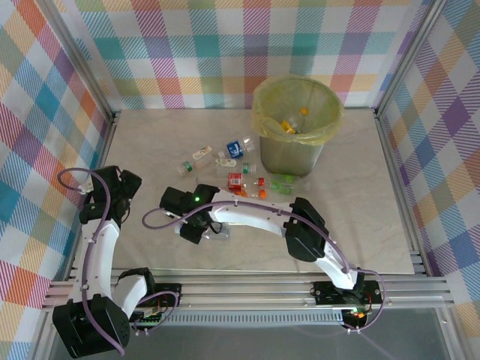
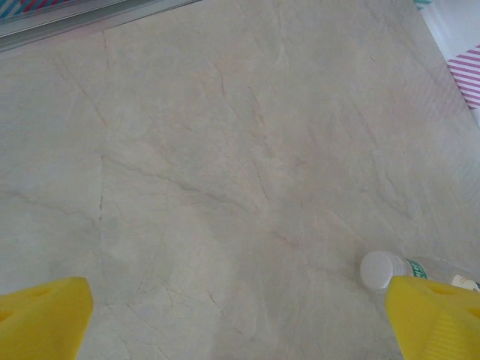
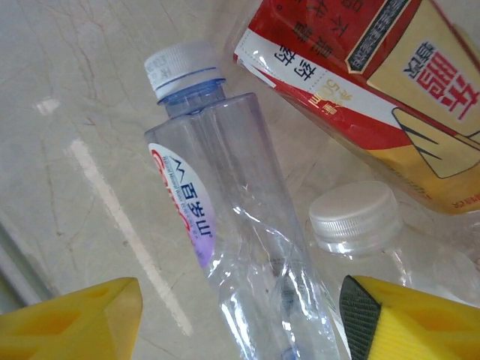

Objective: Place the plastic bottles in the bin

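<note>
Pale marbled desk [image 1: 360, 217], yellow-bagged bin [image 1: 289, 157] at its far right, some bottles inside, left tool [image 2: 240, 300] spread wide and empty, right tool [image 3: 240, 300] part-open astride a lying clear bottle [image 3: 225, 217], not clamped, loose plastic bottles [image 1: 238, 145] clustered beside the bin

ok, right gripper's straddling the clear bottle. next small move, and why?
Probably close the right gripper on the clear bottle: its body lies between the yellow fingers, with a gap visible on one side. Watch the second white-capped bottle beside the other finger.
</note>
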{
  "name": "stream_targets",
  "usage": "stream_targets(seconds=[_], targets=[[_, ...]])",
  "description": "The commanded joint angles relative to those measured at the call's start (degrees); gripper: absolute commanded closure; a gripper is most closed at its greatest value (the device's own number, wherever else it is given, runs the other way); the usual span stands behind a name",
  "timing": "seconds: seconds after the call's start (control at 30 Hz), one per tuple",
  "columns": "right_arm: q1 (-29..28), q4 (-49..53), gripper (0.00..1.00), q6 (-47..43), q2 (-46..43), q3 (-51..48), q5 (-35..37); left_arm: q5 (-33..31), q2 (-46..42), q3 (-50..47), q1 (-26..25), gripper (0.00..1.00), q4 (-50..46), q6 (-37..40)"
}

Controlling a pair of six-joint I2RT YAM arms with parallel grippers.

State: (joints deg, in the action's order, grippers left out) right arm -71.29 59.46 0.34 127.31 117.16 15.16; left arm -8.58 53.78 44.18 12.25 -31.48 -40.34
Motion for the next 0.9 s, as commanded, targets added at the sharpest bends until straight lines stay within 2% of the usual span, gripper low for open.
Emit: stream_targets(seconds=[0.0, 0.37, 0.87], targets=[[-0.36, 2.25, 0.31, -1.73, 2.15, 2.69, 1.15, -1.2, -1.27, -1.2, 1.1, 0.0, -0.68, -1.16], [-0.43, 2.41, 0.37, -2.01, 5.79, 4.4, -1.23, -0.71, -1.26, -1.64, 1.28, 0.0, -0.07, -1.85], [-0.85, 2.72, 0.37, -2.44, 8.03, 4.87, -4.15, -0.69, -1.08, -1.9, 1.33, 0.0, -0.01, -1.83]])
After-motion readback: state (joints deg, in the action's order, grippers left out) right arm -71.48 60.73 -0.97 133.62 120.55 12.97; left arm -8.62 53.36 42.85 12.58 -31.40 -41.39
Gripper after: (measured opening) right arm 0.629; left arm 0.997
